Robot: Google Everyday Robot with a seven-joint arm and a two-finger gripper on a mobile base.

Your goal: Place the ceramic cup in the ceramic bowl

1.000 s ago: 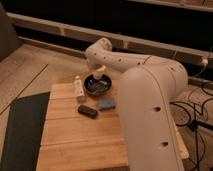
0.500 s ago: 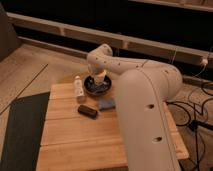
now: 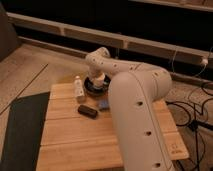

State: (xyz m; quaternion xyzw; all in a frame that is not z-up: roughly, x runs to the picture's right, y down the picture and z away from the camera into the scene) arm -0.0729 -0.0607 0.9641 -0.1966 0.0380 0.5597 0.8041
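The dark glossy ceramic bowl (image 3: 91, 86) stands at the far edge of the wooden table (image 3: 75, 145). My gripper (image 3: 98, 80) reaches down at a slant over the bowl's middle and hides most of it. A small cream-white shape at the gripper's tip, inside the bowl's rim, looks like the ceramic cup (image 3: 99, 78). I cannot tell whether it is held or resting in the bowl.
A slim white bottle (image 3: 78, 89) stands just left of the bowl. A flat black block (image 3: 87, 111) and a small blue object (image 3: 104, 104) lie in front of the bowl. A dark mat (image 3: 20, 130) lies left of the table. Cables run on the floor at right.
The arm's wrist has come down a little over the bowl. The bottle, block and blue object have not moved.
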